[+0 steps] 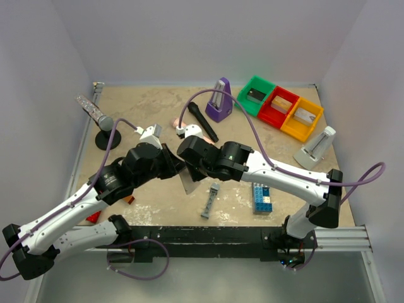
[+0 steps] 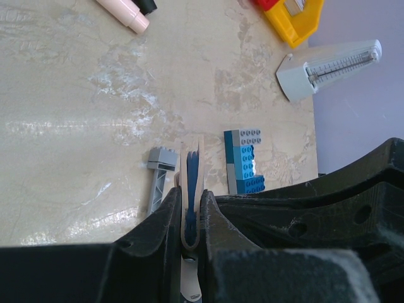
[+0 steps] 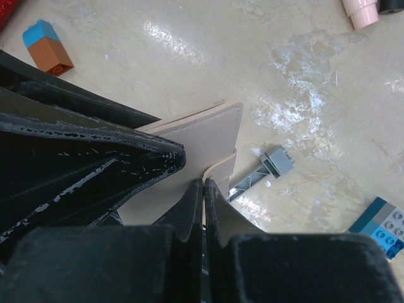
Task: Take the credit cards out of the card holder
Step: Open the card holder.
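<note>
Gripping the card holder (image 2: 191, 161) above the worktop (image 1: 145, 117).
Left tool (image 2: 190, 197) clamps it; right tool (image 3: 203, 184) pressed together at its edge.

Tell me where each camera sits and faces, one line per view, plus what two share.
Top: above and behind the arms, looking down at the table; both arms show, meeting at the card holder.
Left wrist: on that wrist, looking along the left pincer, clamped on the card holder.
Right wrist: likewise, looking along the shut right pincer at the card holder.
Shared: both wrist views show the grey bar and brick stack.
</note>
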Action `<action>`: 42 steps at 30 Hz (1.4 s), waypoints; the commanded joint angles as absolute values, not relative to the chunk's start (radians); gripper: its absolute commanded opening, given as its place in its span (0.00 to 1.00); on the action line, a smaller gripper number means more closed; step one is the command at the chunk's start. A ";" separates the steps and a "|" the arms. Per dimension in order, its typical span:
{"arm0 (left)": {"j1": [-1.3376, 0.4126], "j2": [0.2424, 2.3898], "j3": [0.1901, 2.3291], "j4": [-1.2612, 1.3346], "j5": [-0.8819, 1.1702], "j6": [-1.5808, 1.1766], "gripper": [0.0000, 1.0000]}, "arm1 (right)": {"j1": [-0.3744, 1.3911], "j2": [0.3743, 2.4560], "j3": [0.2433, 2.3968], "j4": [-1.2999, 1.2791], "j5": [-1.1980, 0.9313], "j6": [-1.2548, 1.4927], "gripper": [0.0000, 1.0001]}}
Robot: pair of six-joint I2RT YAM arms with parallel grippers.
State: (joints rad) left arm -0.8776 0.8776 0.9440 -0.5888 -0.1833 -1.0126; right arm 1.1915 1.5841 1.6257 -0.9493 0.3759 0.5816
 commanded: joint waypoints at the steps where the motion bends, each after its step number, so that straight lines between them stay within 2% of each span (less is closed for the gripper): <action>1: -0.891 0.824 0.969 -0.492 -0.133 -1.057 0.00 | 1.158 1.572 1.586 -0.999 0.469 0.587 0.00; 31: -0.890 0.816 0.960 -0.520 -0.167 -1.049 0.00 | 1.131 1.464 1.503 -0.950 0.457 0.603 0.00; 33: -0.890 0.813 0.956 -0.518 -0.170 -1.045 0.00 | 1.131 1.442 1.502 -0.948 0.457 0.598 0.07; 37: -0.888 0.811 0.951 -0.514 -0.186 -1.006 0.00 | 1.129 1.381 1.506 -0.971 0.468 0.581 0.27; 42: -0.876 0.807 0.910 -0.404 -0.108 -0.824 0.00 | 1.131 1.228 1.427 -0.889 0.445 0.522 0.48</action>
State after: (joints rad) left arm -0.8845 0.8265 0.9405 -0.5606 -0.1719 -0.9821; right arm 1.1316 1.3579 1.4891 -0.9630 0.4362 0.5808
